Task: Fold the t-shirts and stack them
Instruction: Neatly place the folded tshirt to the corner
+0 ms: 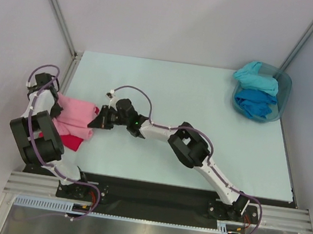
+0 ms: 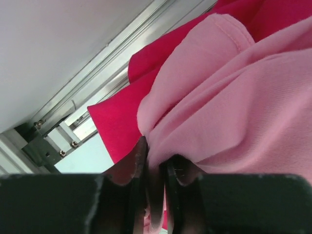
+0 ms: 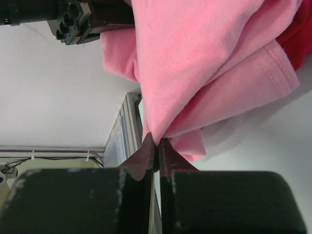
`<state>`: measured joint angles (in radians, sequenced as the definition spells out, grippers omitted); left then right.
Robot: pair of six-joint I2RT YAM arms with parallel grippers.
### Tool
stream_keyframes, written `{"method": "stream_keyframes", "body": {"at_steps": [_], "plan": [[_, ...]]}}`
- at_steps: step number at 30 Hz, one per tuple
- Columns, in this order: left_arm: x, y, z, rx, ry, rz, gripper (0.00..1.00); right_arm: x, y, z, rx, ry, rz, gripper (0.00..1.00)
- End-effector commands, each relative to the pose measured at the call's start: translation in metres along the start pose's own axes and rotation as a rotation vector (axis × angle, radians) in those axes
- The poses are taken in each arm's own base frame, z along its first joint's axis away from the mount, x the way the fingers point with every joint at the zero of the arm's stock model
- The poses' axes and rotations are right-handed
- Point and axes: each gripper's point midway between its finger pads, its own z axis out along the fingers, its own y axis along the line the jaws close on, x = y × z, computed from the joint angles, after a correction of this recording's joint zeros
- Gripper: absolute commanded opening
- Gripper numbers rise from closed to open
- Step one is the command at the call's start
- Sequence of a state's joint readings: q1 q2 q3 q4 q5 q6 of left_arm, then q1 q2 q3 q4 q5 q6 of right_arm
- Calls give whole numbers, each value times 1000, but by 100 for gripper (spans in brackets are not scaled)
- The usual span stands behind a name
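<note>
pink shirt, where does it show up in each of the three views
Top external: pink shirt lies at the table's left, on the crimson shirt.
Left wrist: pink shirt fills the right side, pinched by the left gripper.
Right wrist: pink shirt runs from the top down into the right gripper.
Shared landmark: the crimson shirt, peeking out beside the pink in all three views.
</note>
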<state>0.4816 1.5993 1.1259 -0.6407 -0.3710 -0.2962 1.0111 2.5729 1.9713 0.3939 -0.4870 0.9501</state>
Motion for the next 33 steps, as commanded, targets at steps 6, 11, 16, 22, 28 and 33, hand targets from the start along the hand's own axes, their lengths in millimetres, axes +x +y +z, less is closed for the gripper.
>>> {"method": "stream_keyframes", "body": {"at_steps": [6,11,16,22,28,33], "plan": [[-82,82,0,-317,-280,-204,62,-20,43,-32,-97,34,-31,0],[-85,76,-6,-278,-296,-208,59,-25,42,-34,-97,23,-35,6],[-85,60,-11,-232,-310,-182,54,-31,48,-32,-100,18,-58,47],[-90,28,-27,-131,-352,-111,55,-40,58,-31,-103,11,-78,76],[-102,-54,-75,85,-447,29,54,-50,67,-37,-99,-4,-88,75],[-118,-132,-162,343,-566,93,55,-82,68,-63,-64,-67,-113,75]]}}
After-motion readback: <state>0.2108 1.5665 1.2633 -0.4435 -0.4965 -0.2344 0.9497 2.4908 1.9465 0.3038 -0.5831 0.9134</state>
